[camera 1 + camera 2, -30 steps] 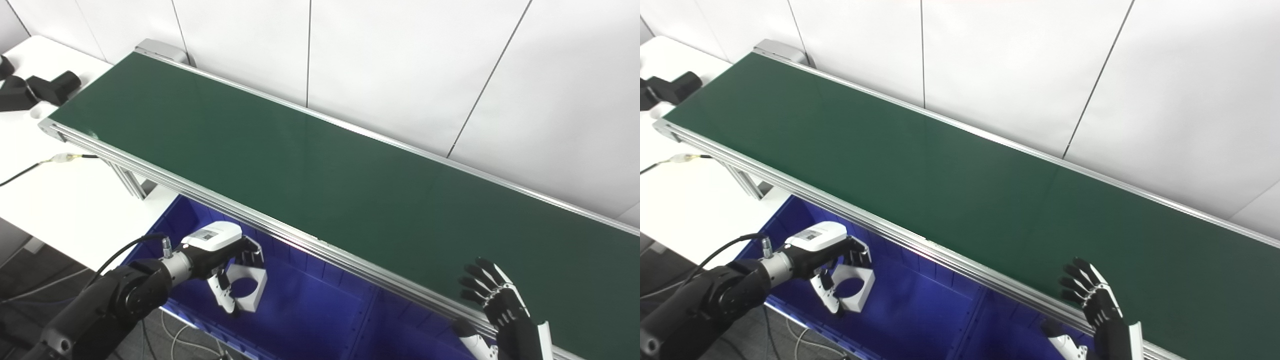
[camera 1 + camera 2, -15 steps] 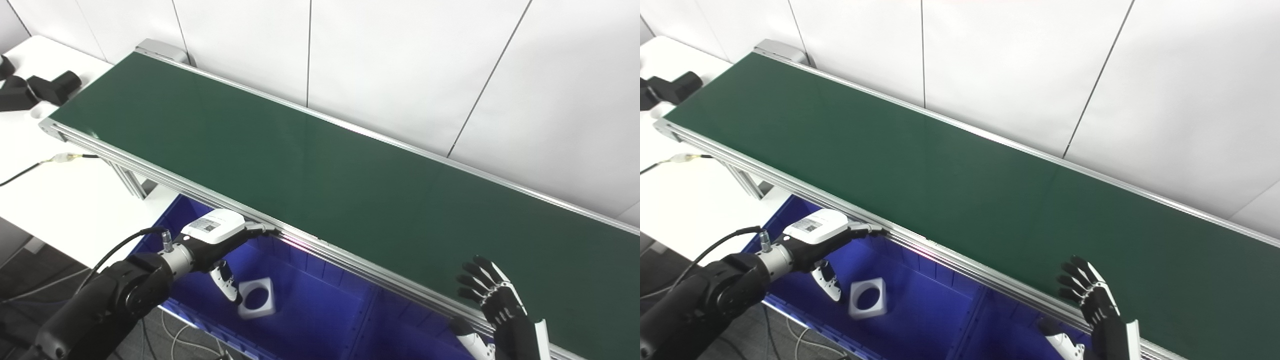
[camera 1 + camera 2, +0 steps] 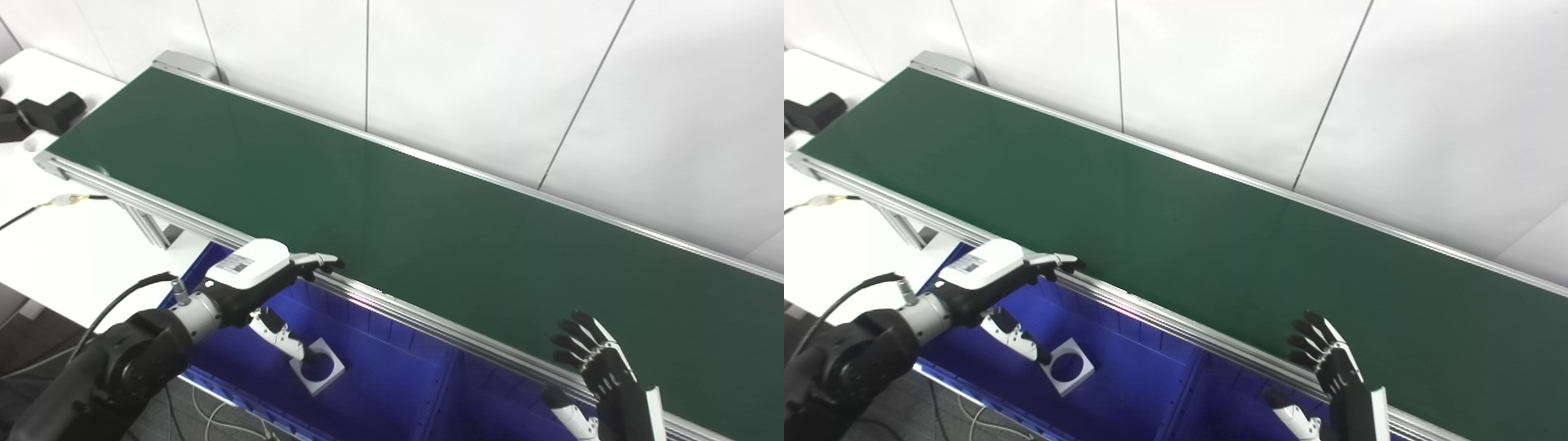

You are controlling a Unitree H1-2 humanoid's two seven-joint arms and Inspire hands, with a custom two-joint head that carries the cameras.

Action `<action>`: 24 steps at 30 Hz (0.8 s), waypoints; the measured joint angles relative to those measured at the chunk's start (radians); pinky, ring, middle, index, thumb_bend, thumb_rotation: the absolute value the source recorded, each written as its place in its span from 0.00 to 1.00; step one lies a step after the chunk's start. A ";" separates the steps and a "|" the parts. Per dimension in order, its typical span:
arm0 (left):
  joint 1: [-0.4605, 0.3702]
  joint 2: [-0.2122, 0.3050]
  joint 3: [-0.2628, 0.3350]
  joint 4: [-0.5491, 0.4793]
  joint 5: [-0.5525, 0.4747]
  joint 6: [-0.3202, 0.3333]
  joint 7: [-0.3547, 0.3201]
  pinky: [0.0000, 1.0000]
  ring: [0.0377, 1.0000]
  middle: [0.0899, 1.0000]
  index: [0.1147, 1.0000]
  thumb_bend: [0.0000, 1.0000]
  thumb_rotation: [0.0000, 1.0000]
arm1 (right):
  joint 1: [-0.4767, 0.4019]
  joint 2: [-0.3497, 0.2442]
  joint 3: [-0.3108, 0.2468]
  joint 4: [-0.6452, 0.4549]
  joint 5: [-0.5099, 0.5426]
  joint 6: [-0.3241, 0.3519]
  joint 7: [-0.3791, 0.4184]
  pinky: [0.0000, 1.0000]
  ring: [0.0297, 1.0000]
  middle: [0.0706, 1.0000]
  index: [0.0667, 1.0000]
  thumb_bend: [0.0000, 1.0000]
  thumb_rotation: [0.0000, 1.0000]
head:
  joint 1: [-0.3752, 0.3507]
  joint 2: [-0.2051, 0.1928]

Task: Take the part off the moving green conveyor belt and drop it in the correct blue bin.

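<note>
The part, a white square block with a round hole, lies on the floor of the left blue bin, also in the right eye view. My left hand is open and empty above that bin, fingers stretched toward the conveyor's near rail, thumb hanging just left of the part. My right hand is open with fingers spread, raised at the near rail on the right. The green conveyor belt carries nothing.
A second blue bin compartment lies right of a divider, below the rail. Black pipe-like parts sit on the white table at far left. A cable runs across that table. A white panelled wall stands behind the belt.
My left hand opened and let go of the white part, which dropped to the bin floor. The hand then rose toward the conveyor rail. The camera shifted slightly. The right hand barely moved.
</note>
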 measured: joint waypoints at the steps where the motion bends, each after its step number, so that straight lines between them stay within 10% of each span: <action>1: 0.001 -0.016 0.000 -0.019 -0.045 0.002 -0.002 0.60 0.73 0.78 0.83 0.74 0.50 | 0.000 0.001 0.001 0.001 0.000 0.000 0.000 0.68 0.75 0.79 0.84 0.75 0.48 | 0.000 0.000; 10: -0.011 -0.157 -0.077 -0.077 -0.293 0.003 -0.024 0.63 0.73 0.78 0.81 0.69 0.44 | 0.001 0.013 0.006 0.037 -0.005 -0.005 -0.004 0.67 0.73 0.78 0.83 0.76 0.47 | -0.127 -0.063; 24: -0.041 -0.280 -0.165 0.224 -0.532 -0.102 -0.027 0.75 0.80 0.85 0.87 0.83 0.68 | -0.003 0.062 0.037 0.116 -0.064 -0.037 -0.025 0.69 0.75 0.78 0.83 0.79 0.49 | -0.344 -0.129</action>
